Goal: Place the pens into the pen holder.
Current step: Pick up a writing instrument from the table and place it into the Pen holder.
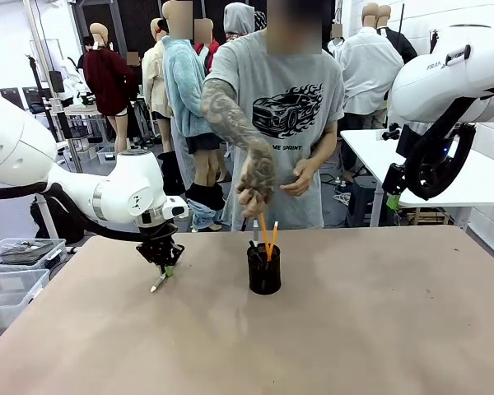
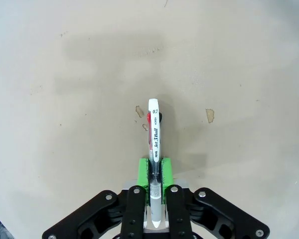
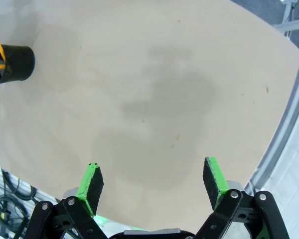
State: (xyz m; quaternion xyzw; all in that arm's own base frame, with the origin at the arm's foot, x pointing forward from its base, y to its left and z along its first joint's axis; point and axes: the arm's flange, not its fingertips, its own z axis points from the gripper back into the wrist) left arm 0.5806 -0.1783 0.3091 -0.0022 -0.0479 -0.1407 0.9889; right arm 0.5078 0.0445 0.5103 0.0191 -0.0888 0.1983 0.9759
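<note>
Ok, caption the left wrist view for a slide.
A white pen clamped in the left gripper, pointing at the tan table.

The pen holder (image 1: 264,271) stood on the bench (image 1: 379,329) near its middle, with pencils (image 1: 266,234) standing in it at a lean. Behind it, past the far edge, stood a person (image 1: 288,107), one hand (image 1: 255,183) directly above the pen holder. To the pen holder's left, near but apart, the left end effector (image 1: 166,265) hung low over the bench with a pen (image 1: 159,282) between its fingers, the pen's lower end at or just above the surface. The right end effector (image 3: 151,164) was raised over the bench's right side, well apart from the pen holder.
</note>
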